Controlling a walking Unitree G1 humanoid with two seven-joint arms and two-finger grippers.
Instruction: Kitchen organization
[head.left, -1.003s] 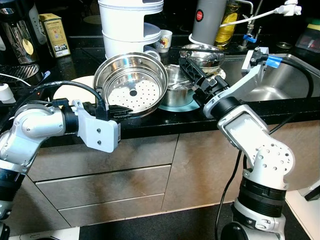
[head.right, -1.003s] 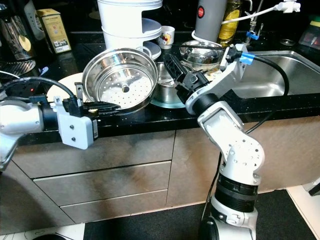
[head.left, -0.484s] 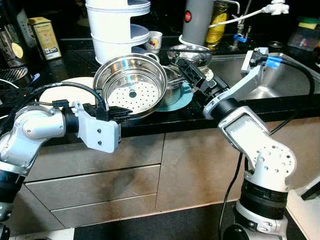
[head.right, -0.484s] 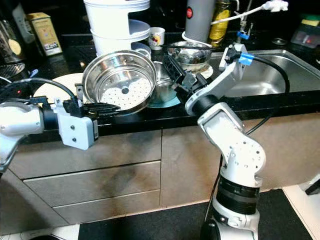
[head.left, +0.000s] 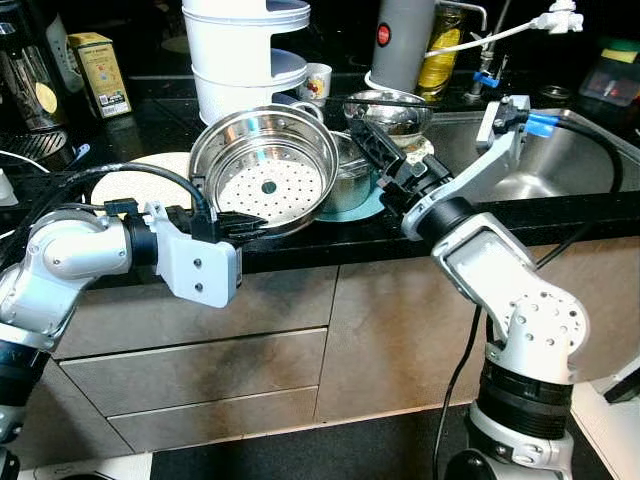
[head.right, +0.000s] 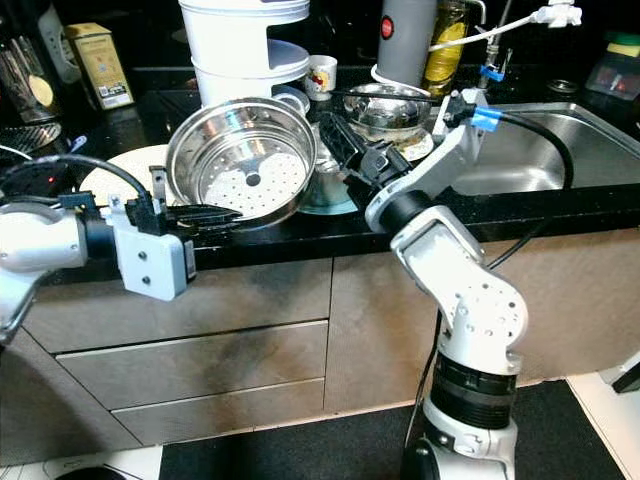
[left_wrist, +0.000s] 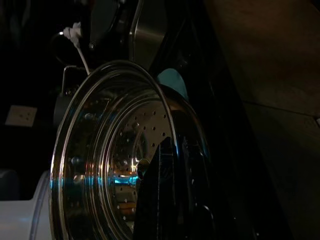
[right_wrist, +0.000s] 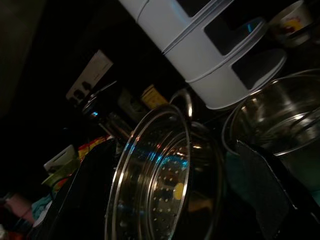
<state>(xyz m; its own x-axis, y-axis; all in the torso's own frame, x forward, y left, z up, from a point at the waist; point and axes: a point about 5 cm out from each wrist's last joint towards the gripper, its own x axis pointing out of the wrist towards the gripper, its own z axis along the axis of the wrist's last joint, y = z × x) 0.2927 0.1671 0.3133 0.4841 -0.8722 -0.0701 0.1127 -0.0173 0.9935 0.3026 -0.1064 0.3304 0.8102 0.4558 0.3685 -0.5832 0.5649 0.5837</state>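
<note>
Left gripper (head.left: 243, 222) is clamped on the near rim of the steamer basket (head.left: 264, 172), a round, polished steel pan with a perforated flat bottom, tipped up on edge on the black counter (head.left: 330, 240). Beside the basket, toward the steel sink (head.left: 560, 165), the right gripper (head.left: 372, 146) spreads its fingers wide over a shiny steel pot (head.left: 352, 182).

A shiny perforated stainless-steel steamer basket (left_wrist: 115, 165) stands tilted on its side, its holed base facing the camera. The left gripper (left_wrist: 170, 200), dark fingers (left_wrist: 155, 195) close together, meets its near rim. A turquoise patch (left_wrist: 172, 82) peeks past the rim at one o'clock; a white cable (left_wrist: 80, 47) hangs at eleven.
</note>
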